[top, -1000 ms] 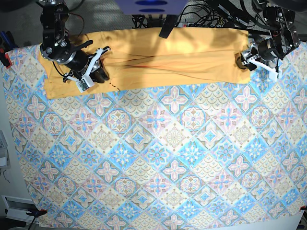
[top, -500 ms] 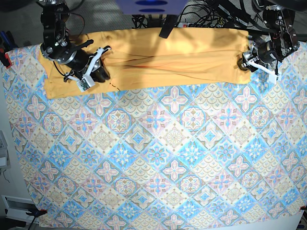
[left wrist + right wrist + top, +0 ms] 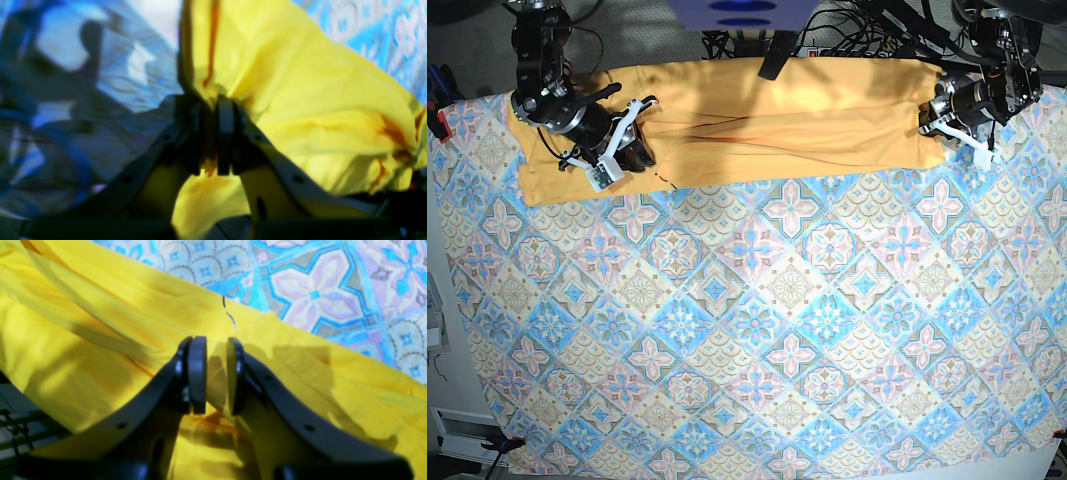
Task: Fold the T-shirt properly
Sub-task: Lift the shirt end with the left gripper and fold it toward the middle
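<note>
The T-shirt is pale yellow-orange and lies as a long band across the far side of the patterned tablecloth. My left gripper is at the band's right end. In the left wrist view, this left gripper is shut, and a bunched fold of the T-shirt is pinched between its pads. My right gripper sits on the band's left part. Up close, the right gripper is part open over the T-shirt, with nothing pinched in its narrow gap. A bit of dark lettering shows just past its fingertips.
Cables and gear crowd the space behind the table's far edge. A dark strap hangs over the shirt's top middle. A red clamp grips the left table edge. The tablecloth spreads toward the near side.
My left gripper has closed on the shirt's right end and shifted slightly left. The right arm and its gripper have not moved.
</note>
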You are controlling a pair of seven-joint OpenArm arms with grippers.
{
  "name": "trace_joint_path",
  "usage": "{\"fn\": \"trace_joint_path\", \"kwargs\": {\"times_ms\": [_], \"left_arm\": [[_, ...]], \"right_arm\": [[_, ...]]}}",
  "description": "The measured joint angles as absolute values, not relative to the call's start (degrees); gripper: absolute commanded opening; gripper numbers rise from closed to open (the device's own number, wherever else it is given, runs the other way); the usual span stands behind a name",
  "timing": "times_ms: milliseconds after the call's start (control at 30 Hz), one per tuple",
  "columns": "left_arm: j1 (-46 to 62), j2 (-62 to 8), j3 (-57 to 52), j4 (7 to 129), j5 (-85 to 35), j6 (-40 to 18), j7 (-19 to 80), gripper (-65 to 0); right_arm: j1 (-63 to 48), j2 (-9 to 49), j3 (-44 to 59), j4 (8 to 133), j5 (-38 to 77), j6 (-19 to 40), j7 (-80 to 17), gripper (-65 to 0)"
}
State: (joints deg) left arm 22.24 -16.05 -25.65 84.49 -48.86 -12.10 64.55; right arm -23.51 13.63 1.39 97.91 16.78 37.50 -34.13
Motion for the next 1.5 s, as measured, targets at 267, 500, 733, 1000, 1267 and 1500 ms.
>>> {"fn": "trace_joint_path", "kwargs": {"times_ms": [267, 500, 733, 1000, 1267, 1500], "left_arm": [[21.06, -15.64, -31.7, 88.82, -49.21, -12.29, 65.21, -65.0], [19.2, -15.68, -38.15, 88.84, -49.5, -12.58, 65.32, -65.0], [19.7, -15.75, -38.98, 90.26, -48.9, -12.29, 65.47, -65.0], [21.54, -9.76, -36.62, 105.65, -49.21, -15.66, 67.99, -65.0], [21.56, -3.22, -29.43, 107.9, -48.82, -15.7, 71.13, -65.0], [21.96, 3.29, -24.21, 108.53, -49.04, -15.49, 71.2, -65.0]], "right_arm": [[-23.49, 13.63, 1.39, 97.91, 16.78, 37.5, -34.06, -55.2], [-23.66, 13.61, 1.39, 97.93, 16.82, 37.47, -34.15, -55.2], [-23.68, 13.52, 1.37, 98.08, 16.95, 37.69, -34.37, -55.2], [-23.2, 13.3, -2.81, 94.67, 17.21, 37.74, -34.09, -55.3], [-23.2, 13.47, -2.37, 92.18, 16.97, 37.5, -33.93, -55.3], [-23.29, 13.54, -2.15, 92.18, 16.95, 37.47, -33.93, -55.3]]}}
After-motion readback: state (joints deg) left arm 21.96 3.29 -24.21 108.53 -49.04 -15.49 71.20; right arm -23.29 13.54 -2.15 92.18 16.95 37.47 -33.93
